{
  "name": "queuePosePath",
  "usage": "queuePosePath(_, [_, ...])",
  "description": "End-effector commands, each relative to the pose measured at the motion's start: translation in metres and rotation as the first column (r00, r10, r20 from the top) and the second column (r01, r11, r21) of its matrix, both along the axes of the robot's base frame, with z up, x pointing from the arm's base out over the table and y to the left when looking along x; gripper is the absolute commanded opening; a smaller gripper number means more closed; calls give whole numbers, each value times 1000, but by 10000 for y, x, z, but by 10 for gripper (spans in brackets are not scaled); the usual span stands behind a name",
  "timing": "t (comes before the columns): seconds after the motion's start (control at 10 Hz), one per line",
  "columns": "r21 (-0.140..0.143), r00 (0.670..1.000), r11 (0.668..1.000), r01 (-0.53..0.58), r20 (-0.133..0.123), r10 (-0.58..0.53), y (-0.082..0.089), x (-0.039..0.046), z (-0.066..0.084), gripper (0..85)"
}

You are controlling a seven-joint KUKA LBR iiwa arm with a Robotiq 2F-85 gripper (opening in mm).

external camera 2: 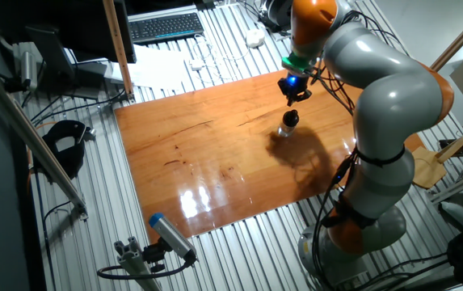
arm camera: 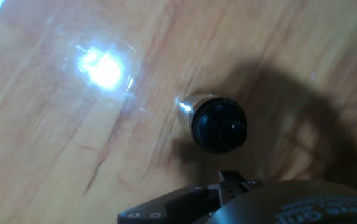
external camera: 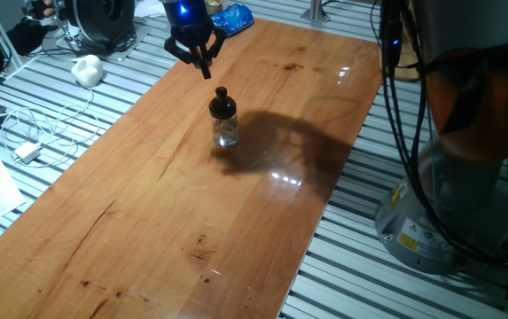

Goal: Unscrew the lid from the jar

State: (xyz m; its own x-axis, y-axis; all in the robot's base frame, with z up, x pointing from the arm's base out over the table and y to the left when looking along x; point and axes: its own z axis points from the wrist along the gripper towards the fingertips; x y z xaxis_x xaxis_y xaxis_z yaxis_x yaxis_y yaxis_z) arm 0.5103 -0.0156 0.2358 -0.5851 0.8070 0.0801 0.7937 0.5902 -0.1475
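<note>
The jar [external camera: 226,133] is small, clear glass, and stands upright on the wooden table [external camera: 147,221]. The black lid [external camera: 222,105] with its narrow knob sits on the jar. My gripper [external camera: 205,71] hangs above and a little behind the jar, apart from it, with its fingers drawn together on nothing. In the other fixed view the gripper [external camera 2: 296,95] is just above the lid [external camera 2: 291,118] and the jar [external camera 2: 287,129]. The hand view looks down on the lid [arm camera: 220,124], with a fingertip [arm camera: 231,180] at the bottom edge.
A white lump [external camera: 87,69], cables and a white adapter [external camera: 27,152] lie on the slatted bench left of the table. A blue bag [external camera: 231,18] lies at the table's far end. The robot base [external camera: 449,177] stands to the right. A keyboard [external camera 2: 166,27] lies beyond.
</note>
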Motion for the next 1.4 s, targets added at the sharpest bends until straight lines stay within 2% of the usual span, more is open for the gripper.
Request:
queuePosePath(0.0, [9,996,996,-89,-5,89,-27,-6,-2,0])
queuePosePath(0.7, [48,965,964,-262,-17,263,-35,-7,-1,0])
queuePosePath(1.0, [57,953,952,-302,-16,304,-35,-7,-1,0])
queuePosePath(1.1, [58,952,951,-304,-16,305,-35,-7,-2,0])
queuePosePath(1.3, [41,966,966,-256,-13,257,-36,-7,-1,0])
